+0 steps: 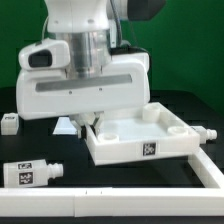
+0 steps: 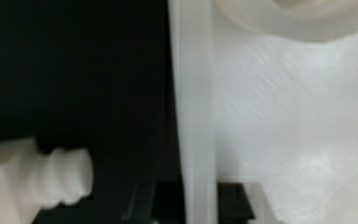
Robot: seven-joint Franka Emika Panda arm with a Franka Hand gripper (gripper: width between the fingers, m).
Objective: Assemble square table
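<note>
Long white border wall [image 1: 110, 203] runs across the front of the black counter [image 1: 40, 150], closest to the exterior camera. Just behind it, toward the exterior view's left, a white tagged leg [image 1: 30, 173] lies on its side, its long axis running roughly across the view. Beyond that sits the square tabletop [image 1: 150, 135], a white tray with a raised rim, held above the counter in the middle and right of the exterior view. The white arm reaches down from above. Its fingers [image 1: 92, 122] meet the tray at the wall nearest the exterior view's left, so the whole tray stretches away from them toward the exterior view's right. In the wrist view the thin rim [image 2: 190, 100] runs straight between the two dark fingers, which appear pressed together on it, gripping the tray's wall. Outside that wall a threaded leg [image 2: 34, 180] lies on the counter, its screw end pointing at the rim, near it but apparently not touching.
</note>
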